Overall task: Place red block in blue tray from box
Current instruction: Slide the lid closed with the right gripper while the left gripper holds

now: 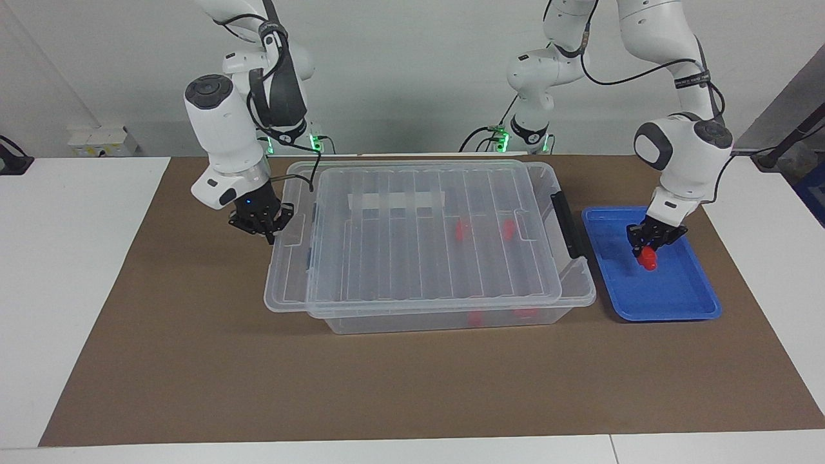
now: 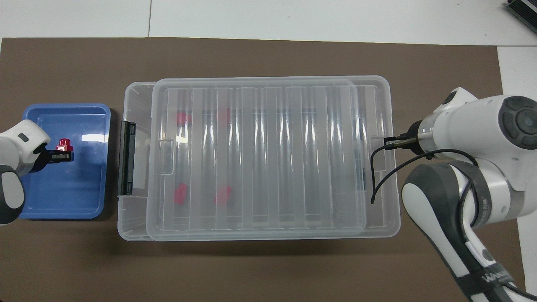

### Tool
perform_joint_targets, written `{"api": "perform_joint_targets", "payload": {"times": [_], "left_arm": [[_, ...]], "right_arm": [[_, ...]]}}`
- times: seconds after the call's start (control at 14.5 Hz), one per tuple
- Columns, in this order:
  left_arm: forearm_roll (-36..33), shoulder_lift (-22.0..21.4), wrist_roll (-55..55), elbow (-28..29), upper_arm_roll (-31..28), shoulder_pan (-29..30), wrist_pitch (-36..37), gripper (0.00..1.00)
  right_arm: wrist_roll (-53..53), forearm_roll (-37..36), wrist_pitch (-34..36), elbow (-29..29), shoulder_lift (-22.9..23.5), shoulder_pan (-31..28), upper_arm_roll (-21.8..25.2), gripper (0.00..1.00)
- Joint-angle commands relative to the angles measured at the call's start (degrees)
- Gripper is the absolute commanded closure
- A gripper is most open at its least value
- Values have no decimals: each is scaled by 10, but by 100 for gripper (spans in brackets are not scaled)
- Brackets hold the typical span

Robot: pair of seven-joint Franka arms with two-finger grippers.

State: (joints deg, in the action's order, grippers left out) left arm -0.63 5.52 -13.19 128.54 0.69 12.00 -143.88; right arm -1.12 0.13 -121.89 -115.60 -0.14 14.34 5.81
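Bright, even, diffuse illumination from above. The ribbed clear lid (image 2: 256,155) carries streaked white glare along its ridges, and the blue tray (image 2: 90,126) shows a pale rectangular reflection of a ceiling light. Soft, short shadows lie on the brown mat (image 1: 193,361) beside the box (image 1: 425,319). Red blocks (image 2: 180,193) under the lid appear hazy and pinkish. Both views are in focus.

Brown mat (image 1: 193,361) covers the white table (image 1: 71,270); other red blocks (image 2: 181,194) lie inside the bin
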Motion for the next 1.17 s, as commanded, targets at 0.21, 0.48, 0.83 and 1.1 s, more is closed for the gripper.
{"api": "perform_joint_targets", "payload": {"times": [0.21, 0.48, 0.83, 1.1], "left_arm": [[8, 34, -3, 1, 0, 0, -51, 96], [8, 49, -3, 1, 0, 0, -69, 96], [8, 73, -3, 3, 0, 0, -99, 95], [8, 76, -3, 1, 0, 0, -103, 50]], "right_arm": [[-11, 40, -14, 1, 2, 3, -9, 100], [-15, 41, -14, 2, 2, 11, -9, 100], [-14, 48, -14, 2, 2, 11, -17, 100], [-12, 67, -14, 2, 2, 11, -19, 100]]}}
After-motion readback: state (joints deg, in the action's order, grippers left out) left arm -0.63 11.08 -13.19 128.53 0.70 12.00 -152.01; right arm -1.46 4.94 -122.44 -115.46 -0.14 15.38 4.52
